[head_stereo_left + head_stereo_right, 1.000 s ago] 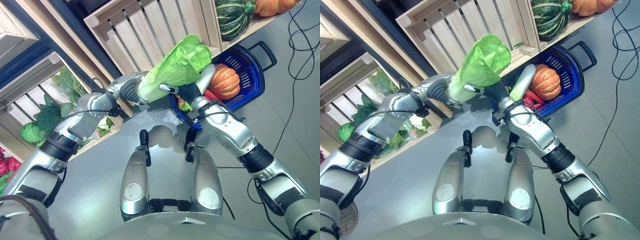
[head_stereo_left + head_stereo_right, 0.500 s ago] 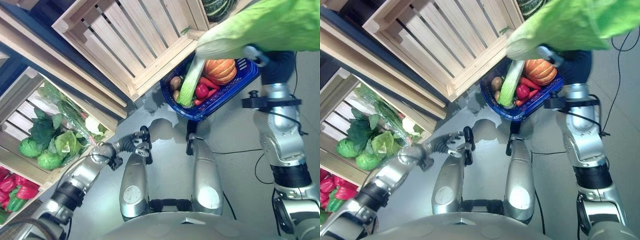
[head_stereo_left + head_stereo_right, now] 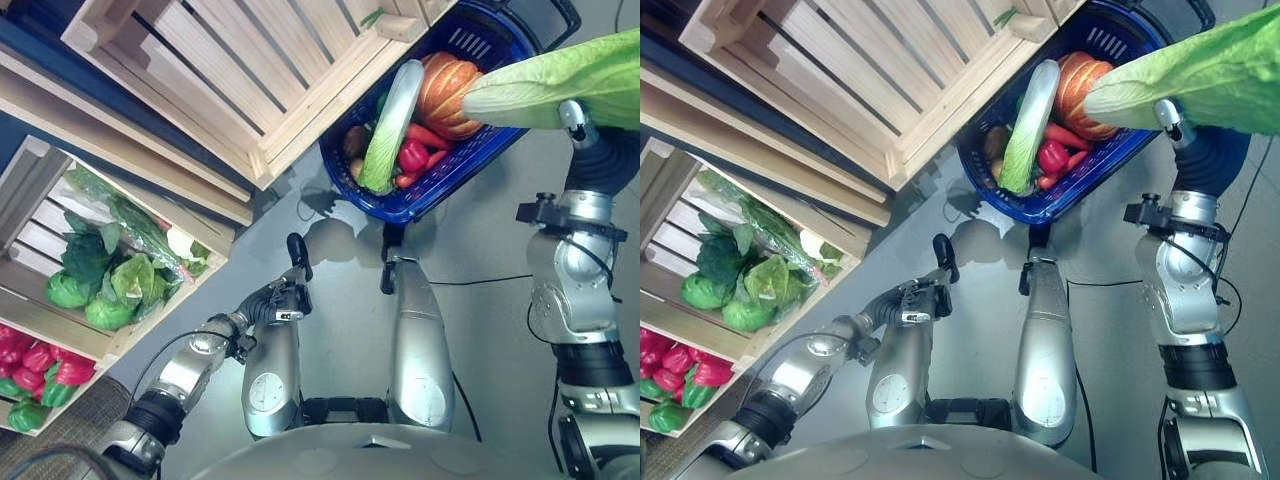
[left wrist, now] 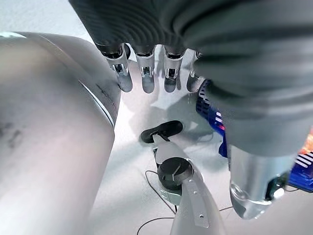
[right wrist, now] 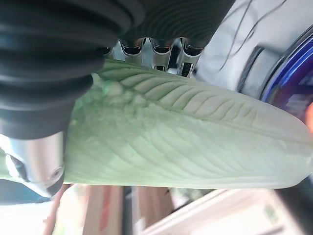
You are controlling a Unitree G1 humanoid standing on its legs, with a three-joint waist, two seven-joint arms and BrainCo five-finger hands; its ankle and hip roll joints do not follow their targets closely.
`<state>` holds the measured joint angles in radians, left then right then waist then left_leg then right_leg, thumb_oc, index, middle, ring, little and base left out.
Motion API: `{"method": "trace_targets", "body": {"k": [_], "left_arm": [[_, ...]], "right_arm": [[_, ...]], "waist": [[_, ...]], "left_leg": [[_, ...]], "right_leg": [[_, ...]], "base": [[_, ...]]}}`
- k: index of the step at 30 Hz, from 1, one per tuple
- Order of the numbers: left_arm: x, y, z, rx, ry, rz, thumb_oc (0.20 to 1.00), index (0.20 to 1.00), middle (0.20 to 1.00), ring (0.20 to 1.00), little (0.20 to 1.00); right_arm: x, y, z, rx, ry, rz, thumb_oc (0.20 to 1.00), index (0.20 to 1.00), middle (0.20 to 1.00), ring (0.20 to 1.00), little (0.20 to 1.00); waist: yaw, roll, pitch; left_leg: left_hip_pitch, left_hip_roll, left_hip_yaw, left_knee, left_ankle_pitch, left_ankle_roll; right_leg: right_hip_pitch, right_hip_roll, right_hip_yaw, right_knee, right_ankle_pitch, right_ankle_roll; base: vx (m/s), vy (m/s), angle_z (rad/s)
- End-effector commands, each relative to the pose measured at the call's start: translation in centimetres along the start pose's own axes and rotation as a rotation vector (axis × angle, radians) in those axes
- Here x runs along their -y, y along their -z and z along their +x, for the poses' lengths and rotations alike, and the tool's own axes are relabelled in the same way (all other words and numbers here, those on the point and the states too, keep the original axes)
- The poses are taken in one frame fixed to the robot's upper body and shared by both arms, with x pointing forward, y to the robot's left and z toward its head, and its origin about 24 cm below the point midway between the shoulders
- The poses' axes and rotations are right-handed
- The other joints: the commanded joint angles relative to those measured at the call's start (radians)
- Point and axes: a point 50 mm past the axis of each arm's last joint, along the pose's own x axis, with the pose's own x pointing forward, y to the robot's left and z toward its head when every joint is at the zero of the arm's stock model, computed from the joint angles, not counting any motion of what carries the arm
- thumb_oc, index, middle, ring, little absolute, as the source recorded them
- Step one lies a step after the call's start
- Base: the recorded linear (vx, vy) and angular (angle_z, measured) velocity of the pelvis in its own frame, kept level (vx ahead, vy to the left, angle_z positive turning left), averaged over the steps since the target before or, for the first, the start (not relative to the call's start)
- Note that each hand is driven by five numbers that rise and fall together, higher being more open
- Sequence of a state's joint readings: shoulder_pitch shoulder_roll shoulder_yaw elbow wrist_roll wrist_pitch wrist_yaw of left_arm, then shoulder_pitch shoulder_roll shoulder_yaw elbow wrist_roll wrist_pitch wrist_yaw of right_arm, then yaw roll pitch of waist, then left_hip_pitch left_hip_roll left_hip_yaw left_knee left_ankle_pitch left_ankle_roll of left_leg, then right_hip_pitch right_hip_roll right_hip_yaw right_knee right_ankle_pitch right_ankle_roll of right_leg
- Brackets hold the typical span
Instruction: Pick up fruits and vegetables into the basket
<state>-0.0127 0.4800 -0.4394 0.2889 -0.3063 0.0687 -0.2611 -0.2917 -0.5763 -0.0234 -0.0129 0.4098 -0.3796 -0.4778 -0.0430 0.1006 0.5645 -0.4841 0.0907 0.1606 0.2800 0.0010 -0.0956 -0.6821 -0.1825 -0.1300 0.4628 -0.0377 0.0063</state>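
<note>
Lettuce (image 3: pixel 560 88) now nearer basket (image 3: pixel 452 170)

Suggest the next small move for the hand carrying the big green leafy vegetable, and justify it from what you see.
Probably lower the right hand so the lettuce comes down into the blue basket. Its pale stem end hangs by the orange pumpkin, so the head is not yet set in. The left hand hangs low and holds nothing.

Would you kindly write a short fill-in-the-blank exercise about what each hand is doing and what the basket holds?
1. The right hand holds a pale green ____.
2. The basket on the floor is ____ in colour.
3. The orange pumpkin lies ____ the basket.
4. The left hand holds ____.

Missing words: lettuce; blue; inside; nothing
</note>
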Motion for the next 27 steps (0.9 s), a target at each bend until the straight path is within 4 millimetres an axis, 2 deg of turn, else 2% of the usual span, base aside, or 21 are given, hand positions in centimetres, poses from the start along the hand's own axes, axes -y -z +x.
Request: {"method": "trace_targets", "body": {"k": [1, 5, 11, 20, 24, 27], "left_arm": [[2.2, 2.9, -0.6, -0.102, 0.052, -0.038, 1.000, 1.000, 1.000, 1.000, 1.000], [2.3, 2.9, -0.1, -0.111, 0.069, -0.042, 1.000, 1.000, 1.000, 1.000, 1.000], [2.7, 2.8, 0.9, -0.129, 0.090, -0.042, 1.000, 1.000, 1.000, 1.000, 1.000], [3.3, 2.6, 1.6, -0.096, 0.114, -0.015, 1.000, 1.000, 1.000, 1.000, 1.000], [3.3, 2.3, 1.7, -0.078, 0.120, 0.001, 1.000, 1.000, 1.000, 1.000, 1.000], [3.4, 2.5, 1.7, -0.072, 0.118, 0.003, 1.000, 1.000, 1.000, 1.000, 1.000]], "right_arm": [[0.5, 0.1, 0.5, 0.010, 0.054, 0.010, 0.200, 0.200, 0.200, 0.200, 0.200], [0.6, 2.6, 2.4, -0.137, 0.084, 0.030, 0.200, 0.200, 0.200, 0.200, 0.200], [1.5, 5.8, 5.4, -0.331, 0.169, -0.036, 0.200, 0.200, 0.200, 0.200, 0.200], [1.4, 7.8, 7.3, -0.516, 0.182, -0.063, 0.200, 0.200, 0.200, 0.200, 0.200], [2.5, 8.0, 8.0, -0.568, 0.213, -0.139, 0.200, 0.200, 0.200, 0.200, 0.200], [3.4, 8.2, 8.3, -0.617, 0.257, -0.121, 0.200, 0.200, 0.200, 0.200, 0.200]], "waist": [[0.003, 0.035, -0.045], [0.037, 0.056, -0.045], [0.088, 0.098, -0.045], [0.136, 0.159, -0.045], [0.154, 0.176, -0.045], [0.164, 0.185, -0.045]], "left_leg": [[-0.088, -0.022, 0.017, 0.096, -0.094, 0.055], [-0.145, -0.030, 0.005, 0.112, -0.089, 0.058], [-0.223, -0.044, -0.009, 0.139, -0.085, 0.062], [-0.302, -0.065, -0.029, 0.158, -0.079, 0.071], [-0.329, -0.067, -0.032, 0.165, -0.077, 0.075], [-0.346, -0.067, -0.037, 0.169, -0.076, 0.075]], "right_leg": [[0.008, 0.003, -0.052, 0.071, -0.122, 0.058], [-0.048, -0.001, -0.060, 0.103, -0.128, 0.051], [-0.132, -0.020, -0.071, 0.158, -0.138, 0.039], [-0.235, -0.031, -0.062, 0.225, -0.162, 0.023], [-0.268, -0.039, -0.062, 0.244, -0.167, 0.022], [-0.288, -0.045, -0.059, 0.261, -0.172, 0.022]], "base": [[0.00, -0.057, 0.11], [0.00, -0.065, 0.13], [0.00, -0.040, 0.14], [0.01, 0.009, 0.14], [-0.01, -0.003, 0.08], [-0.01, -0.002, 0.06]]}}
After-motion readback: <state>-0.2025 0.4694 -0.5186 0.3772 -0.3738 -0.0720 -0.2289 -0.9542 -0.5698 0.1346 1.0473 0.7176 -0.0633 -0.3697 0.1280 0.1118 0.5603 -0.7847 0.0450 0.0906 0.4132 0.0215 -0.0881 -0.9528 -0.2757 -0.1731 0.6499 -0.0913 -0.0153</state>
